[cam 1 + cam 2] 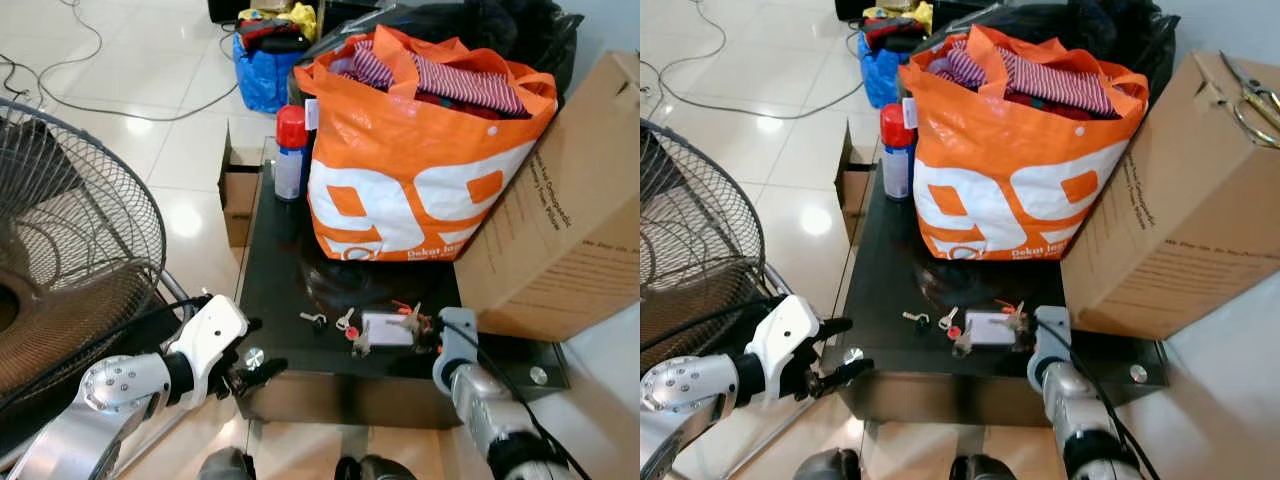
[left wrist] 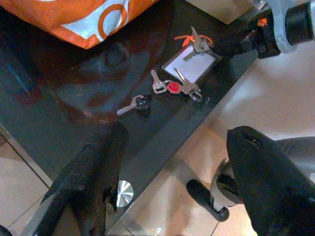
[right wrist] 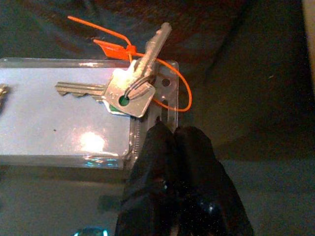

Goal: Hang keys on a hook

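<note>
Right wrist view brings close what the head cameras leave tiny: the right gripper [image 3: 170, 135] has its two black fingers [image 3: 152, 162] pressed together, tips touching the edge of a clear plastic card sleeve [image 3: 59, 118] with nothing between them. Just beyond the tips lie two silver keys [image 3: 129, 88] on a ring with an orange zip tie [image 3: 167, 93], resting on the sleeve's end. Left wrist view adds more keys (a red-tagged bunch [image 2: 174, 87] and a black-headed key [image 2: 135, 104]) on the dark glass table [image 2: 64, 123], well ahead of the left gripper [image 2: 172, 147], whose fingers [image 2: 91, 172] are spread wide at the table's edge.
</note>
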### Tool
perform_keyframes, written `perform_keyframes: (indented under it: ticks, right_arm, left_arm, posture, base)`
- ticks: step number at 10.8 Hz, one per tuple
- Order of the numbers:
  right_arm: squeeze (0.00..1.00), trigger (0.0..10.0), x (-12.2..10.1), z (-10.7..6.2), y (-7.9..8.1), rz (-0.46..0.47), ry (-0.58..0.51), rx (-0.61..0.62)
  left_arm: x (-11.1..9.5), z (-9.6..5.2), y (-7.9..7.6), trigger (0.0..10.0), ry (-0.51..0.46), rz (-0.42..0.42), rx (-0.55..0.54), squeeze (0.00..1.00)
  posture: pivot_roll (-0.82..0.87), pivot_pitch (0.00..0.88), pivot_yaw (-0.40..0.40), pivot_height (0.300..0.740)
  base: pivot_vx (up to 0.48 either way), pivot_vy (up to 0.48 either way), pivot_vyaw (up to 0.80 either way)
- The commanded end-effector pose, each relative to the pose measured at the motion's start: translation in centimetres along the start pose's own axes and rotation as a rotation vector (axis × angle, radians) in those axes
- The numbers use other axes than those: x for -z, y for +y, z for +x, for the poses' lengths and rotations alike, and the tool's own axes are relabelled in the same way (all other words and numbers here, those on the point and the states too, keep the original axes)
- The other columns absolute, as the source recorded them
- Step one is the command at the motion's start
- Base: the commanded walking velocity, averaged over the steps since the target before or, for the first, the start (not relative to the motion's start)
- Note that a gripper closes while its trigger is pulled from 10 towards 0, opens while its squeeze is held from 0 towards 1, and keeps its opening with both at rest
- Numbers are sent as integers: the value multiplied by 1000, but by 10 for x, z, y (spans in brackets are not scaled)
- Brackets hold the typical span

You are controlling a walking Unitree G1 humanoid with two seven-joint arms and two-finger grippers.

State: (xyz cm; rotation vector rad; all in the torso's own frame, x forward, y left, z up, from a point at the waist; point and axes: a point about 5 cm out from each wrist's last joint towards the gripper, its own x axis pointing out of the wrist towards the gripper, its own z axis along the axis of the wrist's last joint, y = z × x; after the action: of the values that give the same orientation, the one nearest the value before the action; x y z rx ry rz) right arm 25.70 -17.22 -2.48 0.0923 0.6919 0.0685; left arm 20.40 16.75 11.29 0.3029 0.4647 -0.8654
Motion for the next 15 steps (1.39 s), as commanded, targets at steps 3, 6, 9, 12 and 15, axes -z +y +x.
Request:
perform_keyframes:
  ticks: [3, 6, 9, 12, 15]
  right_arm:
    - [1000, 10000, -16, -3, 5, -77, -51, -36]
    - [1000, 10000, -28, 1, 7, -147, -62, -60]
    - [992, 10000, -40, 11, 11, -203, -54, -63]
    - [0, 10000, -32, 16, 7, -264, 34, -51]
    - [0, 431, -29, 18, 7, -186, 41, -26]
  left_arm:
    - [0, 2, -2, 10000, 1, 8, 5, 0]
    - [0, 2, -2, 10000, 2, 8, 4, 0]
    - [-1, 2, -1, 10000, 2, 13, 10, 0]
    - [-1, 1, 0, 10000, 6, 13, 9, 0]
    - [-1, 1, 0, 10000, 5, 13, 7, 0]
  posture:
    - [78, 115, -114, 740]
    - [78, 117, -113, 740]
    - [81, 124, -105, 740]
    - [90, 128, -111, 740]
    - [93, 129, -110, 740]
  base:
    - [0, 0, 0]
    - [0, 0, 0]
    - [0, 0, 0]
    - [0, 0, 0]
    - [0, 0, 0]
